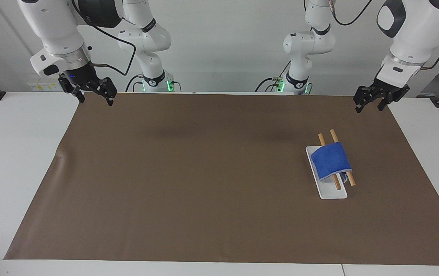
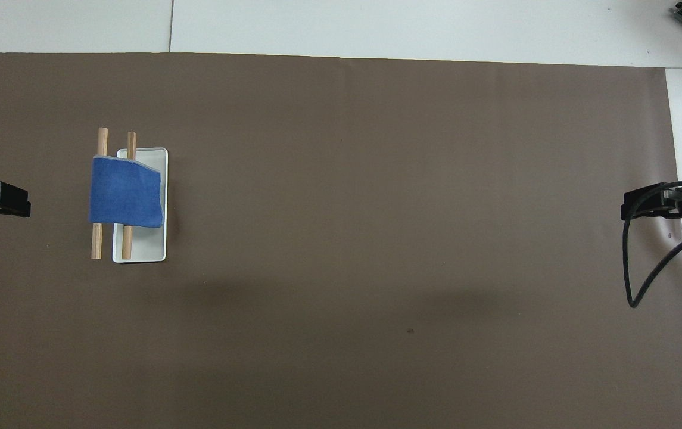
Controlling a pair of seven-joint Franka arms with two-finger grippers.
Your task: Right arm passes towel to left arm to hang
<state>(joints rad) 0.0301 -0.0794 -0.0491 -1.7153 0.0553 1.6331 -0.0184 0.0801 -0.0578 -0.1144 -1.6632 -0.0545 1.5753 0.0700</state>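
The bright-blue towel (image 1: 331,161) hangs draped over two wooden rods (image 1: 351,179) of a small rack with a white base (image 1: 333,194), toward the left arm's end of the table. In the overhead view the towel (image 2: 126,199) covers the middle of both rods (image 2: 97,241). My left gripper (image 1: 369,108) is open and empty, raised over the mat's edge at its own end, apart from the rack. My right gripper (image 1: 97,101), with a blue wrist light, is open and empty over the mat's edge at the right arm's end.
A brown mat (image 1: 204,172) covers most of the white table (image 1: 16,153). Only the tips of the left gripper (image 2: 1,201) and right gripper (image 2: 641,205) show at the overhead view's edges. A black cable (image 2: 644,280) loops from the right wrist.
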